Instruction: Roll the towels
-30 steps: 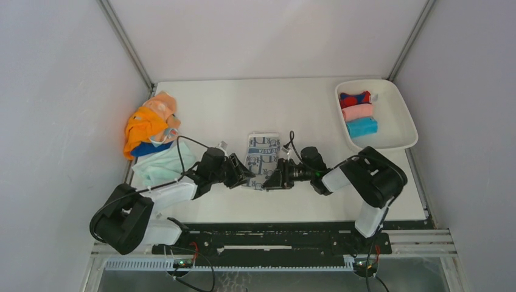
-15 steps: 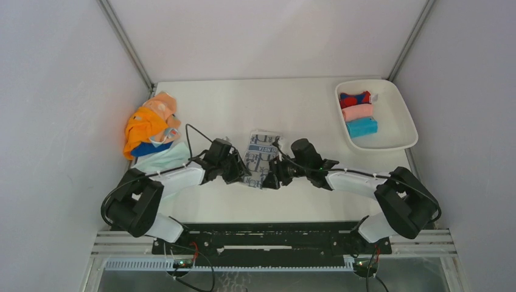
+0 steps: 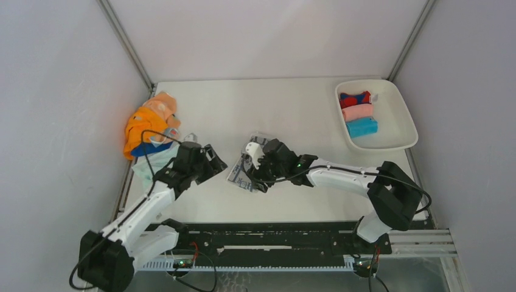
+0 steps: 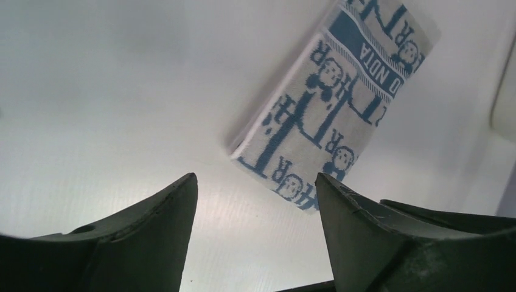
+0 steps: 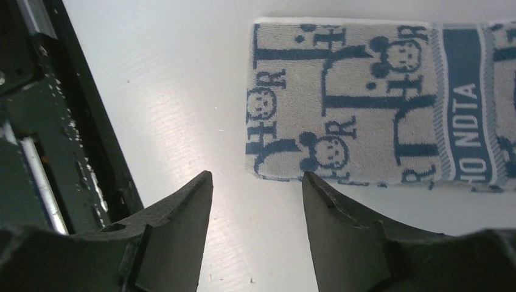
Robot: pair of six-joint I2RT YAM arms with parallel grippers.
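On the smooth white table [image 3: 304, 115], near its middle: printed towel [image 3: 238, 174], folded into a long flat rectangle. Soft looped terry, pale grey-white, with blue-grey letters, small round-headed figures and one solid band across. Not rolled. In the left wrist view, the towel [image 4: 338, 115] lying slantwise, with a thick layered edge along one long side.

Left gripper [image 3: 209, 160] [image 4: 255, 182]: two dark, matte, wedge-shaped fingers, standing apart with nothing between them. Just beside the towel's left side and short of it, only bare table under the tips.

Right gripper [image 3: 255, 170] [image 5: 255, 176]: the same dark tapered fingers, also apart and empty, low over the near end of the towel [image 5: 365, 103]. Tips right at a corner of the cloth; touching or not, cannot tell.

At the left edge of the table: a loose heap of crumpled cloth. Orange towel [image 3: 143, 128] on top, peach towel [image 3: 163, 103] behind it, blue towel [image 3: 149, 148] showing from under the orange one, mint towel [image 3: 152, 165] spread flatter at the near side.

At the far right: white plastic tray [image 3: 407, 125], shallow, glossy, with rounded corners. Inside, three short plump rolls side by side: red-and-blue roll [image 3: 355, 98] at the far end, pink roll [image 3: 357, 112] in the middle, bright blue roll [image 3: 361, 127] nearest.
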